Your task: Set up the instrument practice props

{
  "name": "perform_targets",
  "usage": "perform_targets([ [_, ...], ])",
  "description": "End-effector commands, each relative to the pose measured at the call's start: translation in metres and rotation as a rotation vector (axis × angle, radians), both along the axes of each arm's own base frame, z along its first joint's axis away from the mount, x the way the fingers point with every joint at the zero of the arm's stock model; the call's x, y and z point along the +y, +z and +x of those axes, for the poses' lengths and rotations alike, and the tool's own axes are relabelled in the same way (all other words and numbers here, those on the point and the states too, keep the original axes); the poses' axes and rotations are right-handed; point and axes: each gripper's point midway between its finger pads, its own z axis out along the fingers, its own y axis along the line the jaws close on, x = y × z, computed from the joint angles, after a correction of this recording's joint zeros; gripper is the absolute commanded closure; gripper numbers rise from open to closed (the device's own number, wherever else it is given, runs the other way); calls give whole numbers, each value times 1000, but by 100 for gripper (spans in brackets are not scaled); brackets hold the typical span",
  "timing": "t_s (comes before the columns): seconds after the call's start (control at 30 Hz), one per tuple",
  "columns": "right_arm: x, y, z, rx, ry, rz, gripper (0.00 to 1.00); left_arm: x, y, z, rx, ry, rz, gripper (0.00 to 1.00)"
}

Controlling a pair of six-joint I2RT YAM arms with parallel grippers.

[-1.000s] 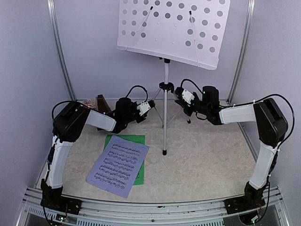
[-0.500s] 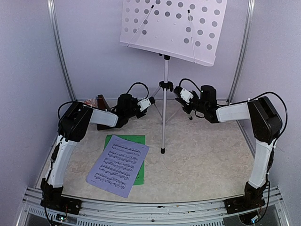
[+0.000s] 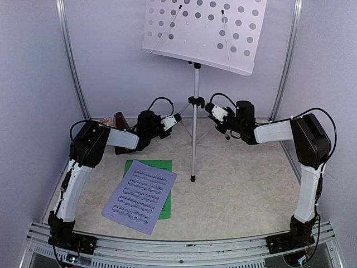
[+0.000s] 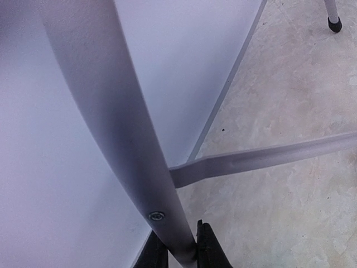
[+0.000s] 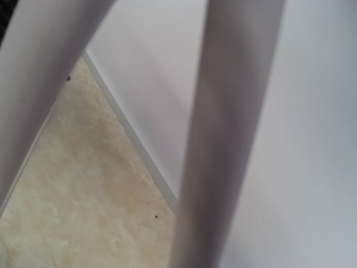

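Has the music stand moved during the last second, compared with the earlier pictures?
Yes. The music stand has shifted up in the top view, toward the back wall: its desk now sits higher and farther from the right frame post.

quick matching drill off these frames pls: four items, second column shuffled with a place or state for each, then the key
1 perforated desk
2 lavender sheet
3 green sheet
4 left gripper

A partly under the other sheet
B shut on a stand leg
C tilted, up high at the back
D lying on top, notes up

Pairs: 1-C, 2-D, 3-A, 4-B
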Motion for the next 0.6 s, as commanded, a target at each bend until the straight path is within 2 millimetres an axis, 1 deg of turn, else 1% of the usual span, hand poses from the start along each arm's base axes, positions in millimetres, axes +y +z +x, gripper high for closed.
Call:
perform_targets([
  [0.0,7,-83,-18,152,71,-174,100,47,-22,14,-7,118,75,81],
  [0.13,17,-96,-24,161,88,-207,100,42,-8,3,-16,100,21,61],
  [0.2,18,-102,-25,168,90,-222,100,42,-5,-2,-2,87,0,53],
  [0.33,19,-106,-26,171,96,-235,100,40,5,-16,-7,68,-28,39],
  [0.43,20,-112,-28,180,104,-249,100,35,20,-27,-12,46,-53,32],
  [0.53,22,-121,-29,198,104,-268,100,27,33,-36,9,22,-82,30],
  [0.57,21,-125,-29,205,101,-274,100,24,40,-40,15,15,-100,30],
])
